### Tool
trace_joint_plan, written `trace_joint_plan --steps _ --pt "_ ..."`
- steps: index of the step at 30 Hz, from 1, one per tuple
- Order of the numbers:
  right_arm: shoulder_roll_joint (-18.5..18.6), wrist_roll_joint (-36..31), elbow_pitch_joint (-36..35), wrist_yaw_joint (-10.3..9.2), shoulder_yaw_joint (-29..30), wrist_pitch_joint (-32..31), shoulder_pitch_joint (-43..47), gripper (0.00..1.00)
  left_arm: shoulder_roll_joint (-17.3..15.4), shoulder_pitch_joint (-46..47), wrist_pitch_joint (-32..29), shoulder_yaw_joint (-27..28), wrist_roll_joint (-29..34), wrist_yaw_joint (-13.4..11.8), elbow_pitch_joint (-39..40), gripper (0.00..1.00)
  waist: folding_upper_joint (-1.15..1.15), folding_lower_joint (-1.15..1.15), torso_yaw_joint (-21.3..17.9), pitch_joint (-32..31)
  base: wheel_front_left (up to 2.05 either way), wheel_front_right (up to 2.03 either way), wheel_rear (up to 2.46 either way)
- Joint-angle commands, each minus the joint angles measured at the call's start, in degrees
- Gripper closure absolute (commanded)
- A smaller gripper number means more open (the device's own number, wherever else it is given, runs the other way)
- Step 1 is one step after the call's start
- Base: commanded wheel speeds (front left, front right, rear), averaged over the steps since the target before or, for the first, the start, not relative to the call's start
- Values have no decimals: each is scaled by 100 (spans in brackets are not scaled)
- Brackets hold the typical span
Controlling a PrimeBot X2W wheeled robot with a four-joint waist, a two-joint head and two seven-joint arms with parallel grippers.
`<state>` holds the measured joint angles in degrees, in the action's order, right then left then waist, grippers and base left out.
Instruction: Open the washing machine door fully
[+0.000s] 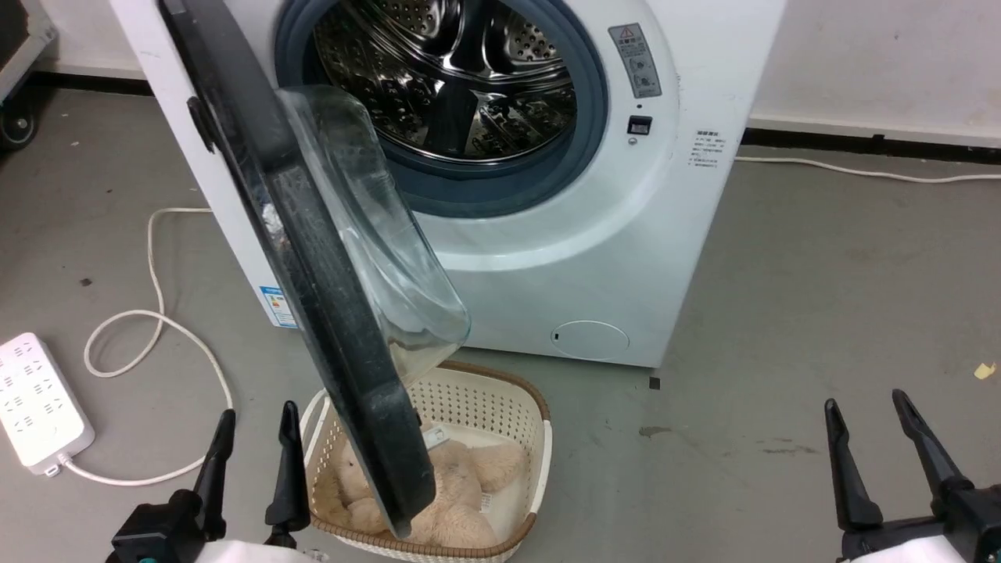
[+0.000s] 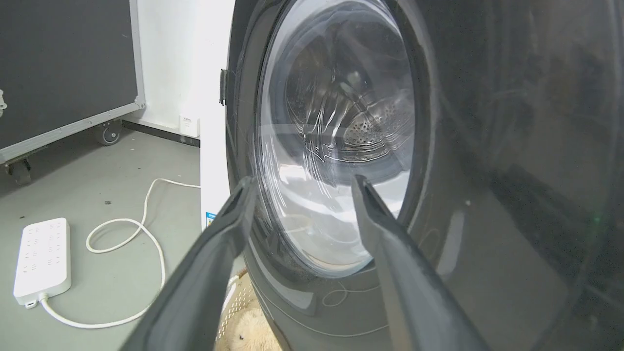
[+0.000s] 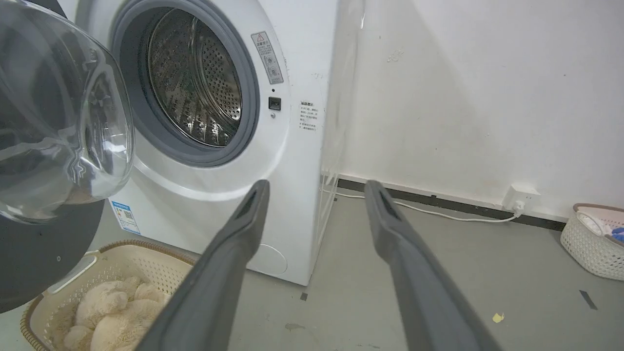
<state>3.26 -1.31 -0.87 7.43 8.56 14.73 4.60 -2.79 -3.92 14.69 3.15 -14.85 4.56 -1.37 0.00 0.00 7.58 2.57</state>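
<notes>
**A:** Where is the large round, black-rimmed washing machine door (image 1: pixel 313 266) with the bulging clear glass bowl?

**B:** In the head view it stands swung out from the big white front-loading washing machine (image 1: pixel 547 258). It is seen almost edge-on, running from the upper left down to the lower centre of the frame. Behind it, at the top centre, the perforated steel drum (image 1: pixel 461 70) shows inside the grey rubber ring (image 1: pixel 590 102).

**A:** What sits under the door's lower end?

**B:** A cream perforated plastic basket (image 1: pixel 539 438) with a brown rim, on the grey floor (image 1: pixel 782 297). A beige plush toy (image 1: pixel 469 477) lies inside it.

**A:** And the left gripper (image 1: pixel 259 412)?

**B:** It is at the lower left, just beside the door's lower end. Its two dark fingers are apart with nothing between them. The left wrist view has them pointing at the door's outer face, very close. I cannot tell whether they touch it.

**A:** The right gripper (image 1: pixel 864 400)?

**B:** It is at the lower right, well apart from the door, with its fingers spread and empty above bare floor.

**A:** Anything at the left edge?

**B:** A white rectangular power strip (image 1: pixel 35 403) lies there, with a looping white cable (image 1: pixel 156 313).
</notes>
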Motion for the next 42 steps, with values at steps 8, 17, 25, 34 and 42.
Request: trace_joint_plan --steps 8,17,25,34,42 --pt "-36 350 -4 6 28 26 15 0 -9 -69 30 74 274 80 -68 0 0 0 -64 41 0 0 0" --pt "-37 451 -30 6 35 26 -82 0 -9 -20 30 64 330 60 20 100 0 0 -32 49 0 0 0" --pt "-37 518 -12 6 27 27 -85 0 -9 89 30 253 176 -30 473 100 0 0 9 20 0 0 0" --pt "-38 604 43 6 52 27 -50 0 -9 753 30 738 -344 -400 2038 100 0 0 25 -142 0 0 0" --pt "-38 721 76 6 84 27 -77 0 -12 1141 6 550 -34 -282 2829 100 0 0 -12 -191 0 0 0"
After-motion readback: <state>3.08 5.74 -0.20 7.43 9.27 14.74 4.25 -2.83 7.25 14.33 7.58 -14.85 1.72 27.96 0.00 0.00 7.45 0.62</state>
